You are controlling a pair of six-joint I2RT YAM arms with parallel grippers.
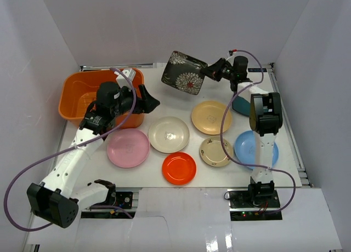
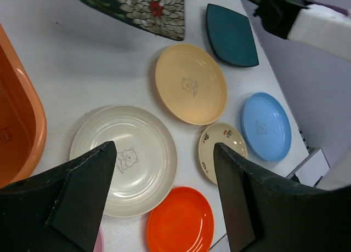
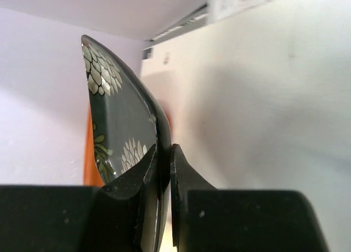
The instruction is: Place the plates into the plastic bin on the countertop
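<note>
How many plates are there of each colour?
Pink plate: 1
Cream plate: 1
Orange-red plate: 1
Tan plate: 1
Beige patterned plate: 1
Light blue plate: 1
Black floral plate: 1
Dark teal plate: 1
Total: 8

Your square plate [image 1: 185,72] is black, strewn with white many-petalled flowers — one has a red centre — and a few green leaves. The plastic bin [image 1: 74,96] is plain orange, the countertop [image 1: 159,101] white. You've got a pink plate [image 1: 128,148], then a cream plate [image 1: 169,135] and a tan plate [image 1: 211,116], each with a faint bear outline. The orange-red plate [image 1: 179,168] is unmarked; the beige plate [image 1: 215,152] carries small red-and-green motifs; the light blue plate [image 1: 244,145] has a pale bear too; the teal plate [image 2: 231,35] is dark and plain.
</note>
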